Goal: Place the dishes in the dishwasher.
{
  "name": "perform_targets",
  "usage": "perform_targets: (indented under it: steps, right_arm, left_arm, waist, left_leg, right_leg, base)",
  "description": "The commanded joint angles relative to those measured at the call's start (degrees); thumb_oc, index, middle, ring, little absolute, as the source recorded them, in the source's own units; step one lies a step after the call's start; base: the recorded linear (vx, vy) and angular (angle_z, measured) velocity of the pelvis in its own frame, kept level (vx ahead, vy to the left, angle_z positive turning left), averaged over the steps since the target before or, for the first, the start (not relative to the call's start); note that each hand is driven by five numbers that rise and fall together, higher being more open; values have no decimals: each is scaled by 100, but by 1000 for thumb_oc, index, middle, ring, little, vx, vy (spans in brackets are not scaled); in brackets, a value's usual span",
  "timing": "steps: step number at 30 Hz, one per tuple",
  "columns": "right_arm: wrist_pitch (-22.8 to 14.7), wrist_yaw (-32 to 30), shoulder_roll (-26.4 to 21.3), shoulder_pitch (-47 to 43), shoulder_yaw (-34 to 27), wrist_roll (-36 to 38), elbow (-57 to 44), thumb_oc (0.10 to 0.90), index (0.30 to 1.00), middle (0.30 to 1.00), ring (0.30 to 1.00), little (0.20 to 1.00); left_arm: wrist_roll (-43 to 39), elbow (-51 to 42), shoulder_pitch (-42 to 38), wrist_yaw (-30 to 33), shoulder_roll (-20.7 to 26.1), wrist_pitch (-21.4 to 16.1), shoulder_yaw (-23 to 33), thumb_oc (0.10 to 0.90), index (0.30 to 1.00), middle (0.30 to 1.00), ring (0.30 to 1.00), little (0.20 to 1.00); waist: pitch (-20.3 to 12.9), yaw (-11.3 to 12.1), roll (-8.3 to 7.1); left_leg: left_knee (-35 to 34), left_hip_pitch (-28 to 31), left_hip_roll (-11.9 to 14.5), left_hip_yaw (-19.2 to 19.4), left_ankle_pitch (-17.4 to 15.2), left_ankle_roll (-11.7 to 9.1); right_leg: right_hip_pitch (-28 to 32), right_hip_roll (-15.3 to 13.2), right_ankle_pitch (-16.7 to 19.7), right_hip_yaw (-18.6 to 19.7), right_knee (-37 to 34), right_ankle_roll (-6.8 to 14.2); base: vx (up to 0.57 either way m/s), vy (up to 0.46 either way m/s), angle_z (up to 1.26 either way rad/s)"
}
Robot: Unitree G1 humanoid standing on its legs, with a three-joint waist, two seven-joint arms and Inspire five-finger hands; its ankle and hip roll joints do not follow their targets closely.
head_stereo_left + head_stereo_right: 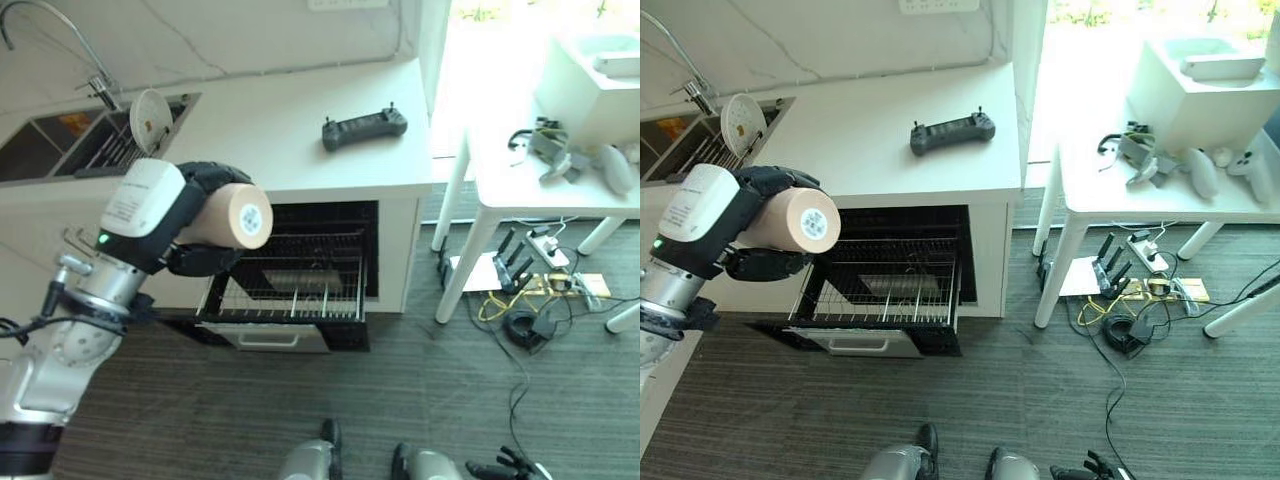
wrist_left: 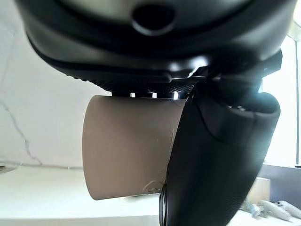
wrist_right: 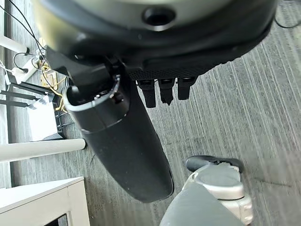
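Observation:
My left hand [image 1: 198,258] is shut on a beige cup [image 1: 236,214], which lies sideways with its base facing out. Hand and cup hover above the left end of the dishwasher's pulled-out wire rack [image 1: 292,291]. Up close, in the left wrist view, the thumb [image 2: 221,155] curls round the cup [image 2: 127,146]. The rack looks bare but for something flat and grey. A white plate [image 1: 150,118] stands on edge in the sink's drying rack at the back left. My right hand [image 3: 127,146] hangs low over the floor, fingers relaxed and holding nothing.
A black controller [image 1: 364,128] lies on the white counter [image 1: 290,150] above the dishwasher. To the right stands a white table [image 1: 540,195] with gadgets on it, and a power strip with tangled cables [image 1: 525,300] on the floor beneath. Grey carpet stretches in front.

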Motion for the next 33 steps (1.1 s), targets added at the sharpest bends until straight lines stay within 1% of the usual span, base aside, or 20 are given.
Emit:
perform_targets:
  steps: [1,2,4,5,6,8,10,13,15,16,17,18,19,20,21,23,25,26,29,33]
  right_arm:
    - [-100,-141,41,111,-95,148,-375,800,900,900,900,900]
    - [-83,-134,61,123,-96,104,-427,800,900,900,900,900]
    - [-57,-110,68,108,-61,30,-470,800,900,900,900,900]
    - [-63,-77,54,43,0,16,-422,800,900,900,900,900]
    - [-87,-39,52,19,11,-22,-382,800,900,900,900,900]
    - [-236,106,4,-35,27,33,-272,800,900,900,900,900]
    - [-380,129,-84,-33,91,148,-322,800,900,900,900,900]
    - [-455,60,-192,1,55,316,-521,800,900,900,900,900]
    - [-699,63,-294,40,-36,450,-693,800,900,900,900,900]
    - [-776,68,-343,68,-98,566,-992,800,900,900,900,900]
    - [-951,32,-369,105,-138,732,-1310,800,900,900,900,900]
    - [-998,8,-384,115,-179,811,-1507,800,900,900,900,900]
    - [-1151,-48,-377,154,-234,881,-1941,800,900,900,900,900]
    - [-1454,-89,-368,185,-310,786,-2490,800,900,900,900,900]
    - [-1464,-98,-366,191,-320,781,-2565,800,900,900,900,900]
    - [-1793,-468,-330,210,-394,602,-3706,800,900,900,900,900]
    - [-1925,-898,-229,282,-505,458,-4994,800,900,900,900,900]
    - [-1974,-1011,-190,315,-533,361,-5358,800,900,900,900,900]
    - [-2242,-1126,-170,307,-561,278,-6236,800,900,900,900,900]
    - [-2599,-1113,-260,181,-468,123,-6997,800,900,900,900,900]
  left_arm:
    - [-117,-251,-473,656,469,58,461,400,300,300,300,300]
    - [-141,-221,-500,689,523,87,415,400,300,300,300,300]
    - [-153,-203,-520,735,595,154,394,400,300,300,300,300]
    - [-162,-251,-581,755,660,301,388,400,300,300,300,300]
    - [-214,-266,-625,740,723,412,376,400,300,300,300,300]
    - [-411,-204,-699,698,924,489,359,400,300,300,300,300]
    - [-619,-165,-651,617,1011,398,404,400,300,300,300,300]
    - [-771,-212,-611,550,1065,419,407,400,300,300,300,300]
    - [-1039,-226,-613,454,1125,512,422,400,300,300,300,300]
    - [-1280,-218,-600,368,1120,534,407,400,300,300,300,300]
    - [-1779,-211,-587,168,1117,500,388,400,300,300,300,300]
    - [-1999,-225,-581,37,1068,499,393,400,300,300,300,300]
    - [-2627,-224,-532,-234,849,472,367,400,300,300,300,300]
    - [-3194,-205,-433,-471,439,483,268,400,300,300,300,300]
    - [-3227,-200,-423,-496,382,481,247,400,300,300,300,300]
    - [-3792,-166,-364,-603,-372,418,-89,400,300,300,300,300]
    - [-4191,-236,-247,-679,-1165,227,-390,400,300,300,300,300]
    - [-4288,-277,-184,-746,-1422,194,-490,400,300,300,300,300]
    - [-4612,-301,-71,-886,-2104,130,-804,400,300,300,300,300]
    - [-5083,-224,-92,-807,-2635,254,-1118,400,300,300,300,300]
  waist:
    - [-164,-107,162]
    - [-144,-134,155]
    - [-132,-140,154]
    - [-129,-126,155]
    - [-96,-120,98]
    - [-77,-54,-37]
    - [-169,-13,-132]
    - [-247,-8,-172]
    - [-313,-21,-186]
    - [-345,-48,-194]
    - [-364,-74,-201]
    - [-371,-85,-207]
    - [-383,-111,-214]
    - [-400,-154,-227]
    - [-405,-158,-226]
    - [-436,-235,-288]
    - [-455,-330,-348]
    - [-460,-358,-362]
    - [-466,-444,-396]
    - [-476,-531,-415]
  left_leg:
    - [370,-18,12,-168,-997,103]
    - [370,11,-37,-185,-1039,166]
    - [370,6,8,-131,-1067,158]
    - [370,-34,99,-97,-1077,113]
    - [370,-5,92,-57,-1133,131]
    - [370,24,180,116,-1191,116]
    - [370,-1,286,278,-1191,37]
    - [370,-13,396,409,-1178,-58]
    - [370,-13,446,468,-1175,-124]
    - [370,-24,473,483,-1170,-148]
    - [370,-26,492,498,-1169,-162]
    - [370,-20,497,501,-1173,-169]
    - [370,7,505,520,-1192,-176]
    - [370,57,505,547,-1225,-167]
    - [370,65,505,551,-1231,-167]
    - [370,149,500,585,-1291,-135]
    - [370,232,501,627,-1329,-102]
    - [370,255,499,635,-1337,-91]
    - [370,329,500,683,-1366,-69]
    - [370,402,522,760,-1385,-59]
  right_leg:
    - [69,-177,311,-165,787,461]
    - [-103,-177,366,-104,1049,465]
    - [-158,-118,323,-111,708,435]
    - [-70,-24,297,-203,-114,423]
    - [-174,-102,395,-209,-288,500]
    - [-266,-208,212,-135,-288,569]
    - [-267,-226,16,-192,-288,569]
    - [-215,-266,-106,-268,-288,536]
    - [-169,-282,-178,-318,-288,522]
    - [-157,-280,-208,-304,-288,513]
    - [-147,-286,-225,-302,-288,502]
    - [-141,-293,-235,-307,-288,499]
    - [-122,-309,-253,-330,-288,493]
    - [-105,-332,-267,-328,-288,498]
    - [-102,-335,-267,-327,-288,501]
    - [-78,-358,-255,-291,-288,528]
    - [-44,-375,-238,-262,-288,539]
    - [-34,-376,-233,-251,-288,540]
    - [-13,-369,-218,-205,-288,527]
    - [-3,-339,-223,-126,-288,504]
  base:
    - [73,177,5]
    - [70,97,19]
    - [69,-27,25]
    - [55,-130,10]
    - [50,-179,-10]
    - [56,-177,-21]
    - [52,-173,-17]
    - [41,-81,-10]
    - [60,-55,-20]
    - [39,-41,-26]
    - [36,-39,-17]
    - [0,0,0]
    - [29,-6,7]
    - [0,0,0]
    - [22,4,-5]
    - [22,-3,8]
    - [13,5,8]
    - [15,22,-3]
    - [4,18,-10]
    - [-3,13,-12]
